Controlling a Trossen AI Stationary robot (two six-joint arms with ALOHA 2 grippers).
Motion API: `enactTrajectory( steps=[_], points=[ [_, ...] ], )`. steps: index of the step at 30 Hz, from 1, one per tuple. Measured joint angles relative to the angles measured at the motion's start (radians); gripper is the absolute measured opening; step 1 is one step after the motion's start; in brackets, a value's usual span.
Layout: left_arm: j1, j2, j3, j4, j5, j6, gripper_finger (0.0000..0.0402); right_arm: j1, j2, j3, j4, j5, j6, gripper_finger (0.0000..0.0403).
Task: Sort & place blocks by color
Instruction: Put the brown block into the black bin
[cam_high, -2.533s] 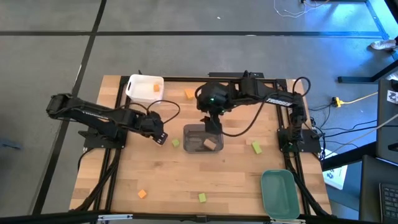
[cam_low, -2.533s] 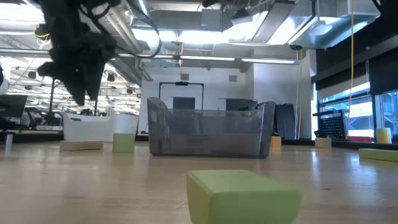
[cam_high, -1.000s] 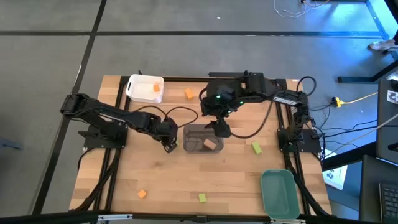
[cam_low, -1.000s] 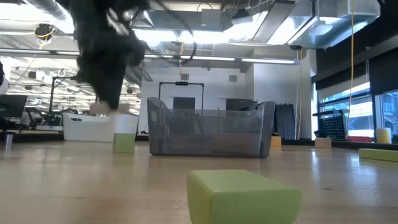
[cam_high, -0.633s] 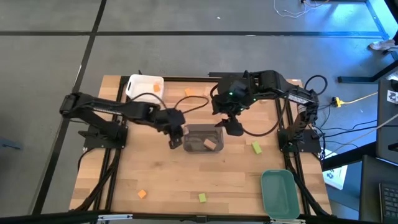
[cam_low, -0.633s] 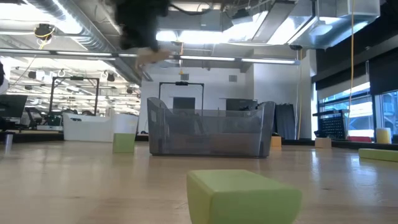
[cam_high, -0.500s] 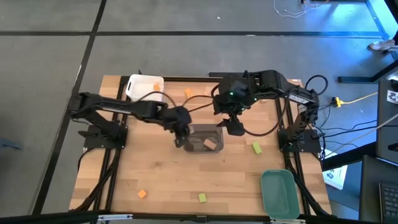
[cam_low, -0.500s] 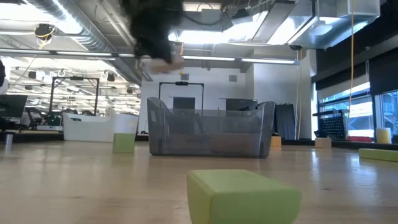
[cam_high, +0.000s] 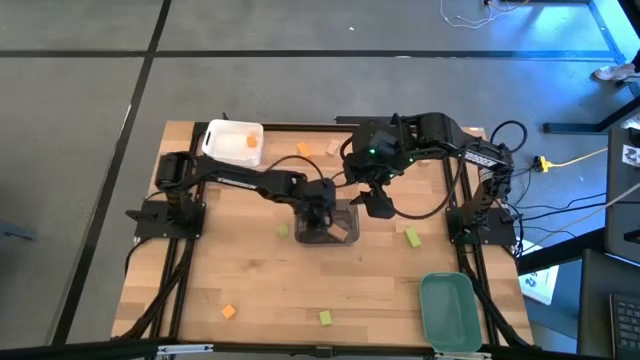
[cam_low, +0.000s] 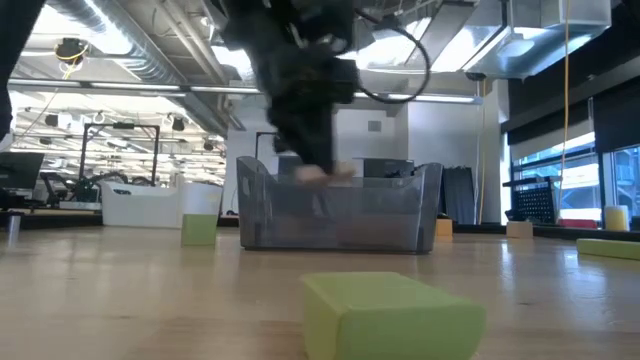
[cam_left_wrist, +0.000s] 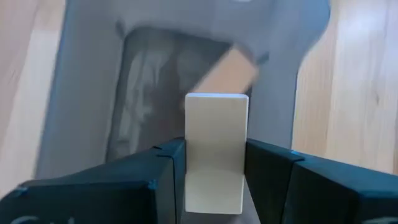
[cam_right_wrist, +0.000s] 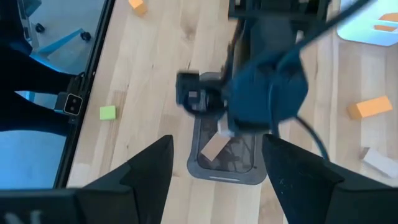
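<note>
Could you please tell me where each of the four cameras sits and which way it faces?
High: overhead, facing down; both arms, grey tray.
Low: table-top height, facing across; left arm above tray.
Left wrist: faces down into tray; left claw grips tan block.
Right wrist: faces down past open right claw at left arm.
All four show the tray.

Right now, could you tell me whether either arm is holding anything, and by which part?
The left gripper holds a pale tan wood block by its two long side faces, over the grey tray. The right gripper holds nothing, its jaws open.
</note>
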Motion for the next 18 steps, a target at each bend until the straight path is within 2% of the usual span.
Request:
enactTrajectory(
  steps=[8, 13, 18],
  points=[
    [0.002, 0.025, 0.001, 0.014, -0.031, -0.024, 0.0104, 0.000, 0.000, 0.000, -0.005, 0.000, 0.003, 0.0244],
    [0.002, 0.027, -0.002, -0.001, -0.051, -0.028, 0.0150, 0.000, 0.000, 0.000, -0.005, 0.000, 0.001, 0.0244],
    [0.002, 0.025, -0.002, -0.002, -0.052, -0.027, 0.0159, 0.000, 0.000, 0.000, -0.004, 0.000, 0.001, 0.0244]
  ],
)
